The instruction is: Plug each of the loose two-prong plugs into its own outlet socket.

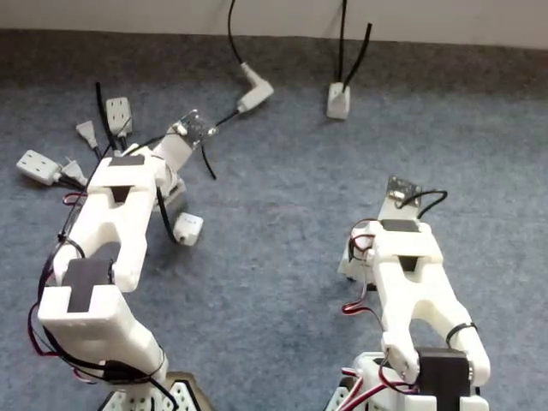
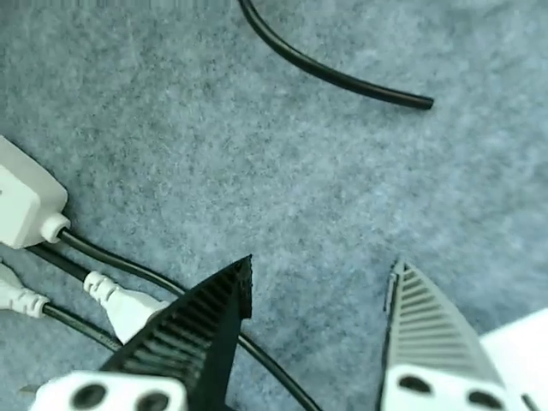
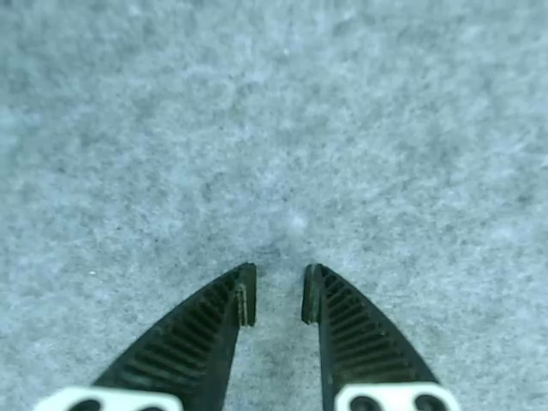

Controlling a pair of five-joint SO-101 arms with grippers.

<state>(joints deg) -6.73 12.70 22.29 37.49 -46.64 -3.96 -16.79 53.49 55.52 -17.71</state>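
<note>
The left pincer stands wide apart and empty, low over the grey carpeted surface. Just beside its black finger lie two white plugs on black cables, with one outlet socket near them. The right pincer is nearly together with a narrow gap, gripping nothing. The left arm stretches forward, and the right arm is folded.

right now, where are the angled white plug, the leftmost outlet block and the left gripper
angled white plug (image 1: 255,92): high view, on its white body
leftmost outlet block (image 1: 34,163): high view, on its top face
left gripper (image 2: 321,272): left wrist view, midway between its fingertips
</note>
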